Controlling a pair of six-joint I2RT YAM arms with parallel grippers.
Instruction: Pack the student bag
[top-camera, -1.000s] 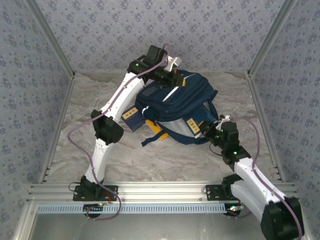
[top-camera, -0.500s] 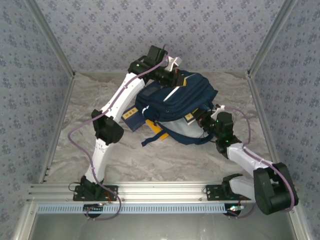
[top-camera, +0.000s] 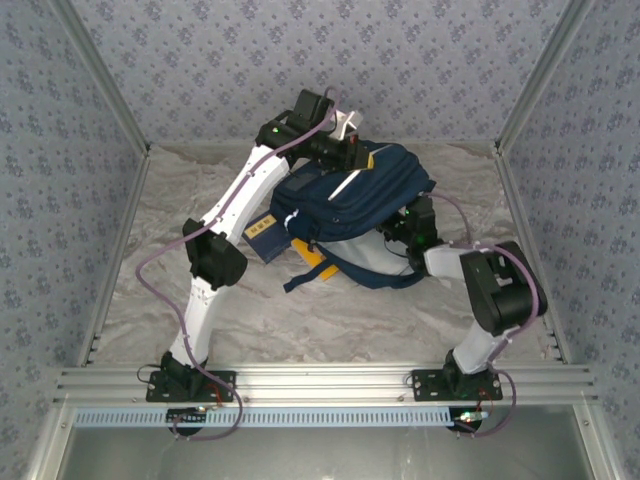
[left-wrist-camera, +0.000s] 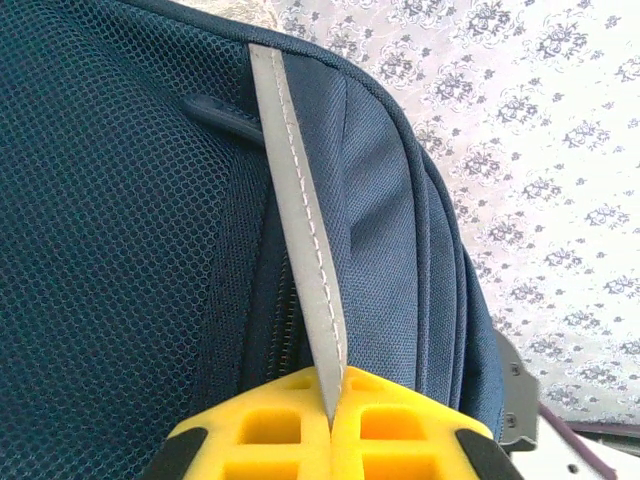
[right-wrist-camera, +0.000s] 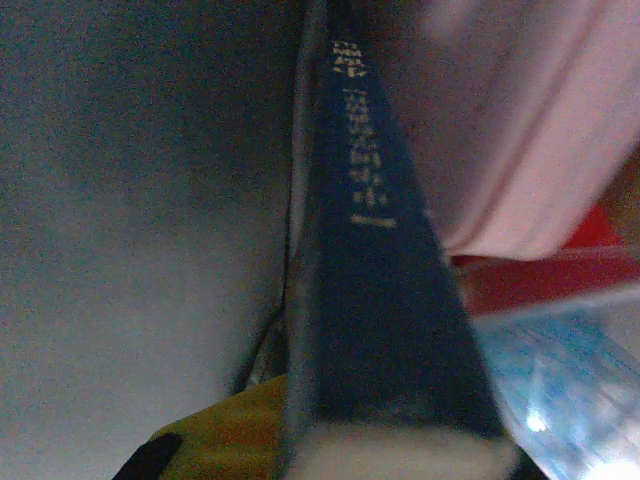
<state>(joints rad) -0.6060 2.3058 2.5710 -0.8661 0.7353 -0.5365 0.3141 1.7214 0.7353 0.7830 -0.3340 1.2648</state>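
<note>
Jaws of your left gripper were pressed together on the white stripe of the student bag, which lay on the table toward its far side. Your right gripper, inside the bag's opening, pinched a thin dark-blue book.

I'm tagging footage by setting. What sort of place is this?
Likely a robot test cell in a lab, not a real room: a marbled table boxed in by patterned backdrop panels on an aluminium frame, with two arms bolted to its near rail working on a student bag.
</note>
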